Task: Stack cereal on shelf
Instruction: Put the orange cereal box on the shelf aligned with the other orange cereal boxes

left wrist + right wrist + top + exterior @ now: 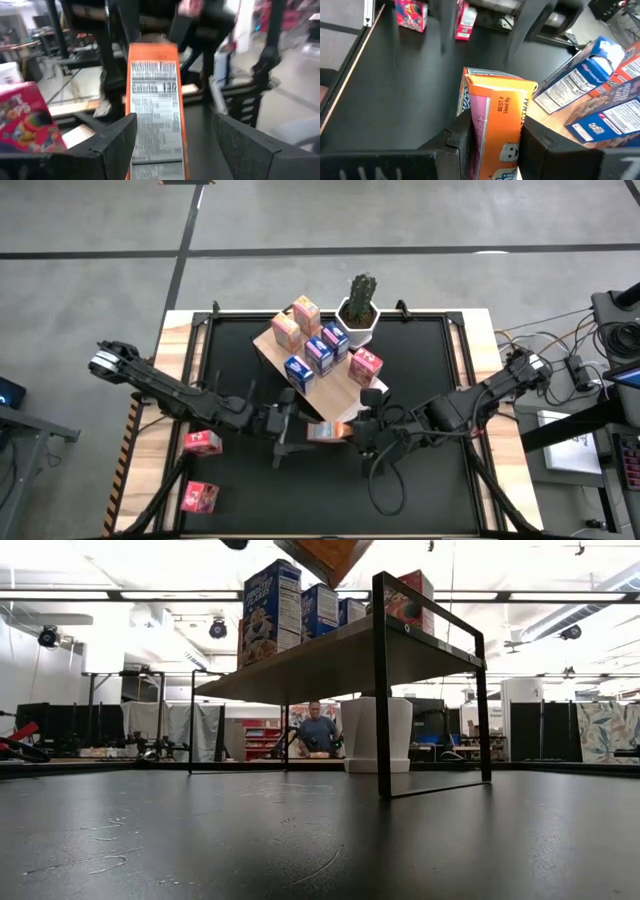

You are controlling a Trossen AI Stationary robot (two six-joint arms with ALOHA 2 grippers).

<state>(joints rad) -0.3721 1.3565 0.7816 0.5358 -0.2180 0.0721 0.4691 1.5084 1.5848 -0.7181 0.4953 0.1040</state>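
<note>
closest in the left wrist view, two dark fingers stand wide on either side of an orange cereal box (154, 112), clear of its sides. going left to right in the high view: two pink boxes (203, 442) lie on the table edge beside the left arm; the left gripper (290, 427) sits just left of the orange box; the right gripper (362, 428) is clamped on that box from the other side, seen close in its own wrist view (497, 132). so the box lies between the two, long axis running from one gripper to the other, held by the right alone. the shelf (340, 387), already carrying several boxes (318, 352), stands just beyond it; the right arm looks better placed to lift the box onto the board.
</note>
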